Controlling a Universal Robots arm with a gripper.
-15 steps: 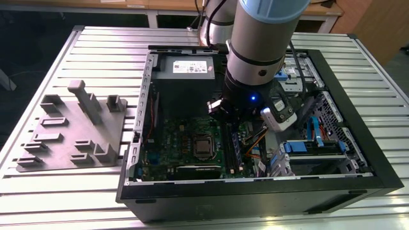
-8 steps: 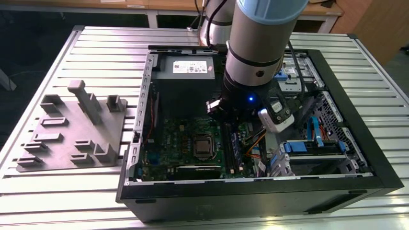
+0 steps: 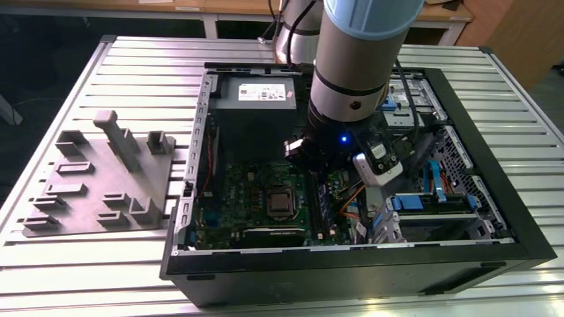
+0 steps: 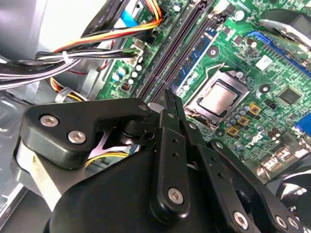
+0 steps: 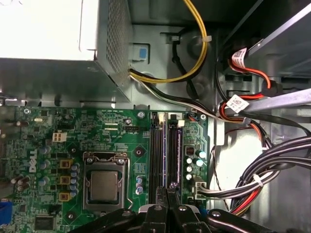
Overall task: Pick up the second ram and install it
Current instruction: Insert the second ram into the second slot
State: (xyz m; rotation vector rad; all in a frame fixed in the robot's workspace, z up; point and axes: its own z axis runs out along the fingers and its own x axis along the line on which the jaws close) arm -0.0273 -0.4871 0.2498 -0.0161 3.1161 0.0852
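My gripper (image 4: 170, 97) is down inside the open computer case, over the motherboard's memory slots (image 5: 156, 150), with its fingers (image 5: 168, 190) shut together. A thin dark strip, the second ram (image 5: 173, 155), stands edge-up in the slot line that runs straight out from the fingertips. I cannot tell whether the tips pinch its top edge or only rest against it. In the exterior view the arm's wrist (image 3: 339, 142) hides the gripper's fingers and only the far end of the slots. The processor in its socket (image 5: 104, 187) lies beside the slots.
The power supply (image 3: 255, 92) sits at the back of the case. Bundled cables (image 5: 262, 179) run close to the slots on the drive-bay side. A grey fixture plate with blocks (image 3: 105, 178) lies on the slatted table at the exterior view's left. The case wall (image 3: 352, 264) rises in front.
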